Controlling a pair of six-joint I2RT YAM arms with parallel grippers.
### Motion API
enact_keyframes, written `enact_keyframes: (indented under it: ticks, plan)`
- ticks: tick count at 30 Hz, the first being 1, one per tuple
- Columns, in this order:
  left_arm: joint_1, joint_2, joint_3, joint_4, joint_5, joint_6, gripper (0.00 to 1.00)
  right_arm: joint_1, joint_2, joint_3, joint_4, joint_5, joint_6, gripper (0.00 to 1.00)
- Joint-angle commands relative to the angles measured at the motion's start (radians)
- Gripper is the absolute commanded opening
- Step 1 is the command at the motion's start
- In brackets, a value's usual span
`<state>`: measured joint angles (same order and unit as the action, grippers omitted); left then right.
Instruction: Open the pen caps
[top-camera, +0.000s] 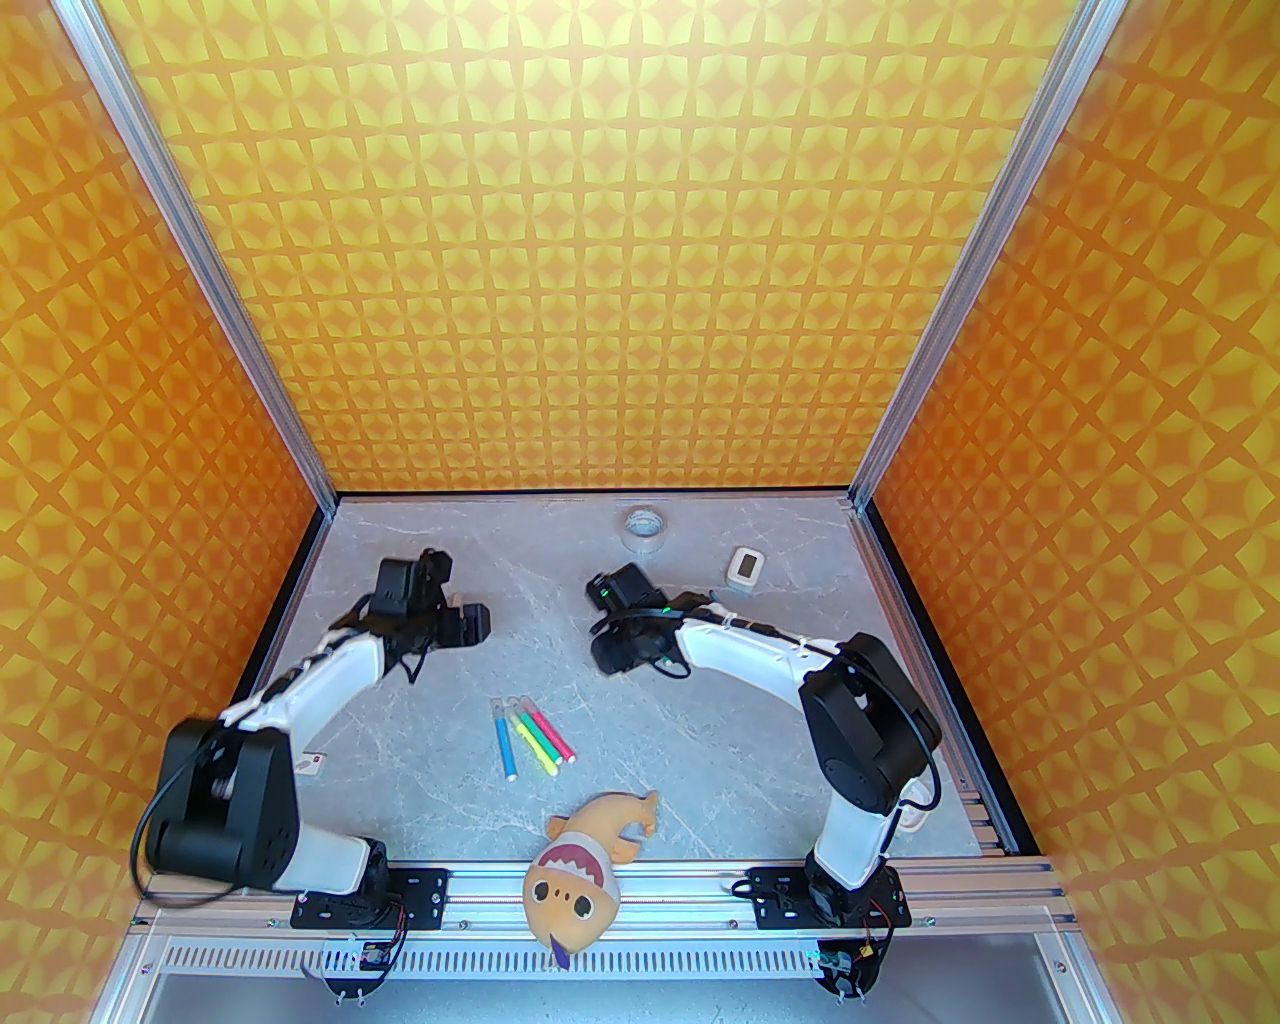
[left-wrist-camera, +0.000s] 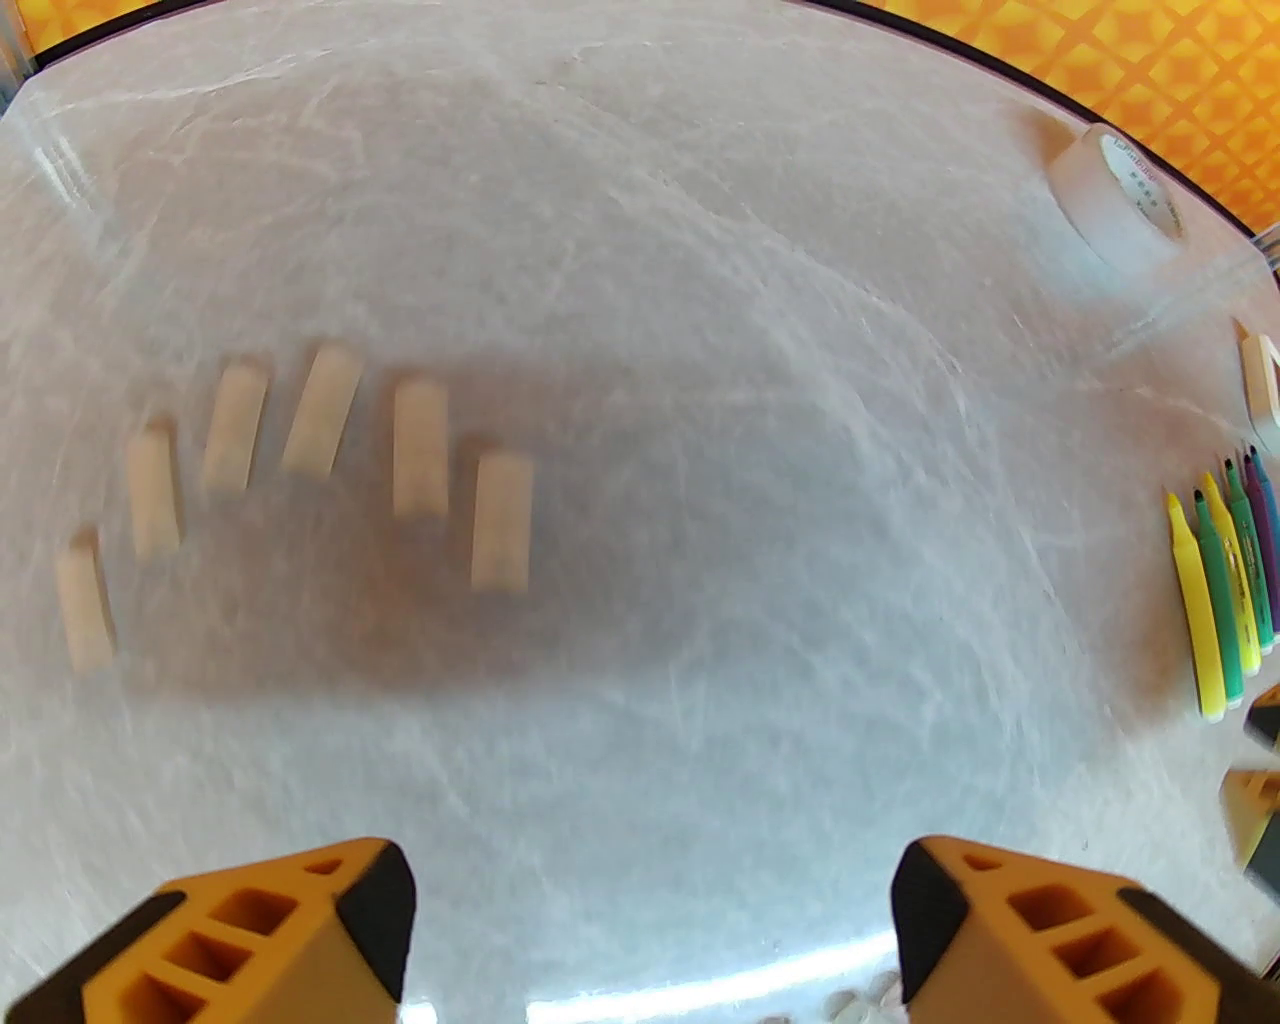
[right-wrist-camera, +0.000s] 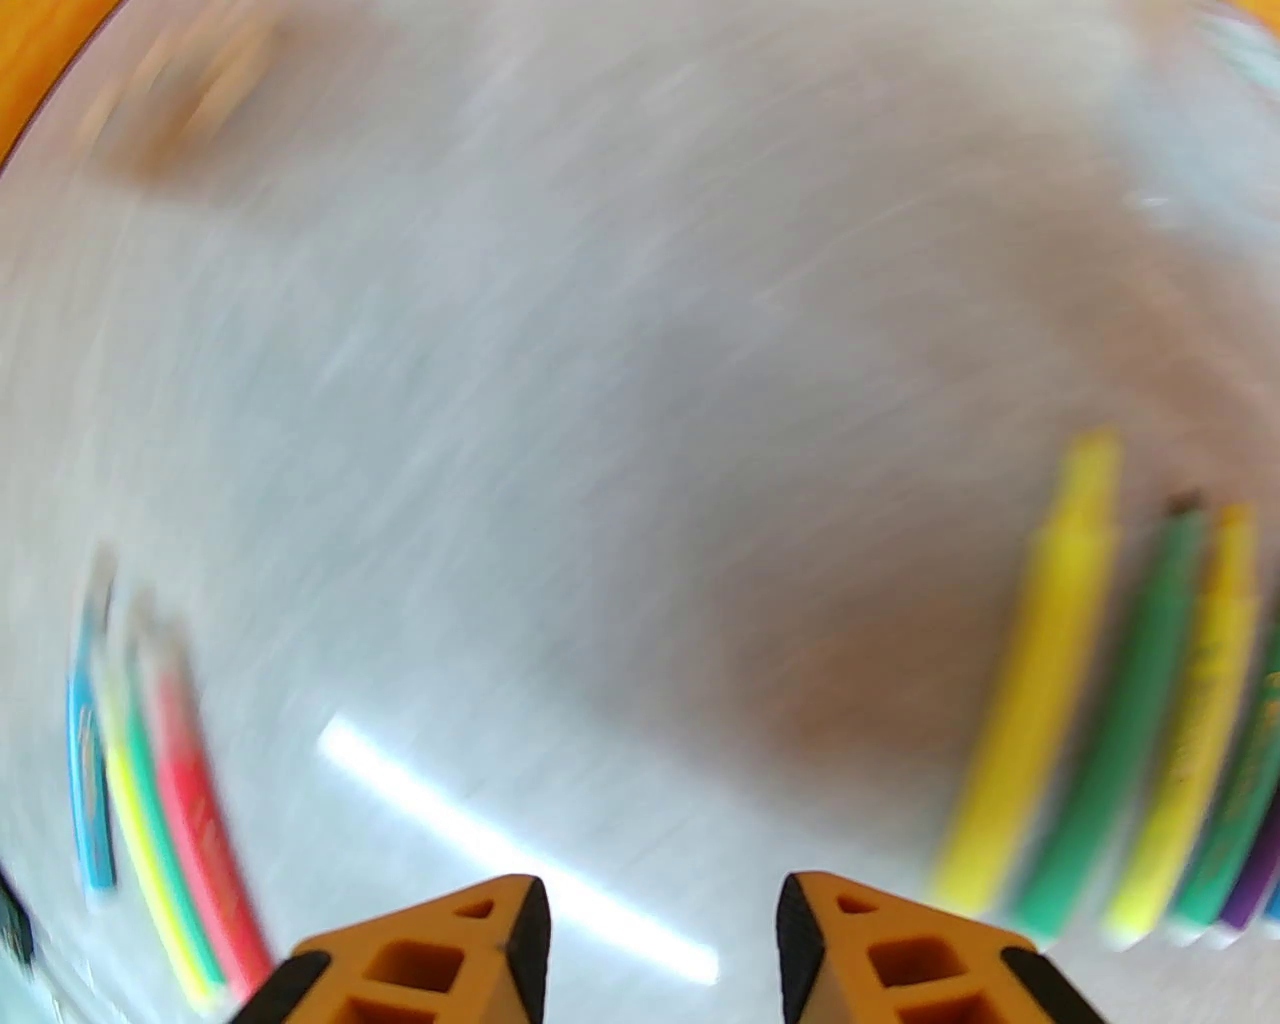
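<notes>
1. Where four markers (top-camera: 535, 740) lie mid-worktop (top-camera: 700, 760), their pen caps (top-camera: 512, 703) are still on: take one next.
2. Left end effector (left-wrist-camera: 650, 900) gapes wide, empty, six loose caps (left-wrist-camera: 322, 410) ahead.
3. Right end effector (right-wrist-camera: 663, 930) is partly open, empty; pinch the barrel squarely, pull the cap straight.

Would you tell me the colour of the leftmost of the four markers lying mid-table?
Blue; the slim blue marker shows best in the top external view.

Orange patterned walls (top-camera: 640, 250) enclose a grey marbled table (top-camera: 700, 760).
</notes>
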<state>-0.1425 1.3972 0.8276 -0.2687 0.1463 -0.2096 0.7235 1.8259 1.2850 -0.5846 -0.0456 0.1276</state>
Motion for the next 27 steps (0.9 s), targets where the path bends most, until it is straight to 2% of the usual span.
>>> enact_keyframes:
  ticks: [1, 9, 27]
  plan:
    - [0.009, -0.066, -0.058, 0.136, 0.015, -0.020, 0.86, 0.045, 0.038, 0.079, -0.123, -0.047, -0.055, 0.43]
    - [0.016, -0.163, -0.194, 0.277, -0.007, -0.030, 0.88, 0.133, 0.127, 0.186, -0.203, -0.080, -0.052, 0.44]
    - [0.033, -0.158, -0.223, 0.290, -0.010, -0.047, 0.89, 0.234, 0.228, 0.218, -0.198, -0.074, 0.042, 0.43]
